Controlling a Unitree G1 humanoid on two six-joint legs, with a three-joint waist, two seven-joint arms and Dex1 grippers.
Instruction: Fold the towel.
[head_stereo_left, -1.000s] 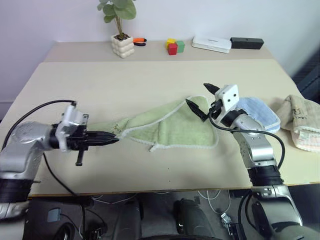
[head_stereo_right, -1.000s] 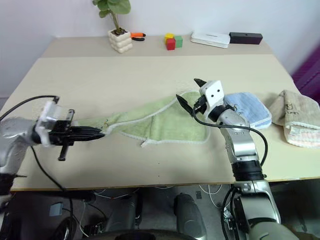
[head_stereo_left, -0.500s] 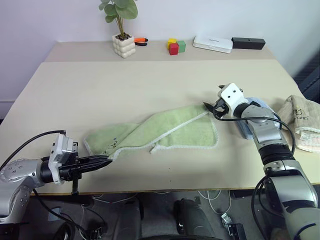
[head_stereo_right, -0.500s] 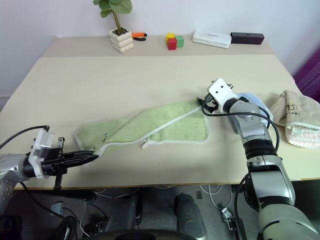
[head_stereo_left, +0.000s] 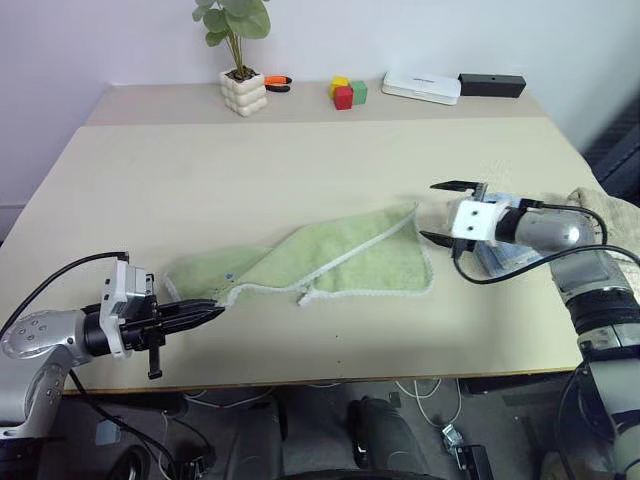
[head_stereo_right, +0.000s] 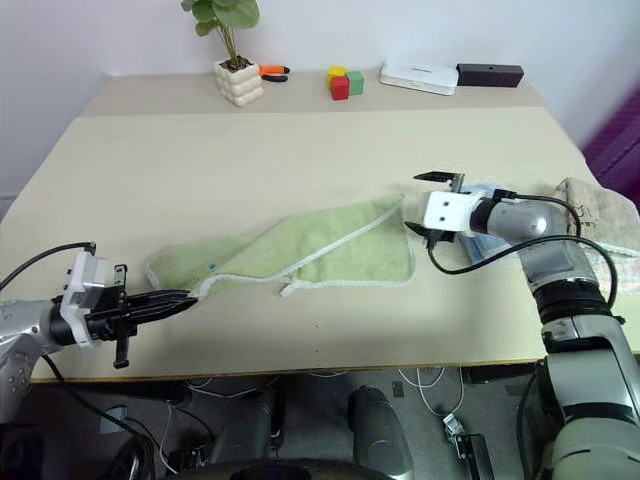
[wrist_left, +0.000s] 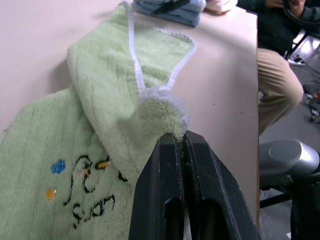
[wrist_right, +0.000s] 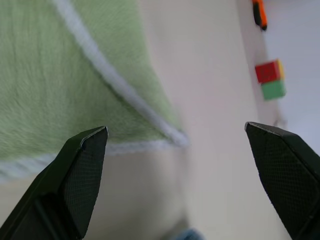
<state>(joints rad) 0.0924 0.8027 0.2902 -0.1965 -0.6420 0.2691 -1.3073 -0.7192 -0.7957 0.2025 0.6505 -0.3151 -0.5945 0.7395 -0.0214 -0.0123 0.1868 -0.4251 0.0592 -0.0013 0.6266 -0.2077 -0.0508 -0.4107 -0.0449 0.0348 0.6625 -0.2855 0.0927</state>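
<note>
The light green towel (head_stereo_left: 335, 258) lies stretched out across the middle of the table, one edge folded over along its length. A small printed mark (wrist_left: 86, 186) sits near its left end. My left gripper (head_stereo_left: 214, 310) hovers low at the table's front left edge, shut on the towel's white-edged corner (wrist_left: 167, 107). My right gripper (head_stereo_left: 432, 211) stands open just right of the towel's far right corner (wrist_right: 181, 139), its fingers (wrist_right: 80, 172) one above the other with nothing between them.
A light blue towel (head_stereo_left: 512, 257) lies under my right arm, and a beige towel (head_stereo_left: 612, 212) is at the table's right edge. At the back stand a potted plant (head_stereo_left: 245, 88), coloured blocks (head_stereo_left: 348, 92), a white box (head_stereo_left: 422, 87) and a black box (head_stereo_left: 492, 84). A person (wrist_left: 280, 55) sits beyond the table.
My left gripper has moved its towel corner slightly down and toward the front edge, and the towel lies flatter. My right gripper has moved right off the towel and rolled over.
</note>
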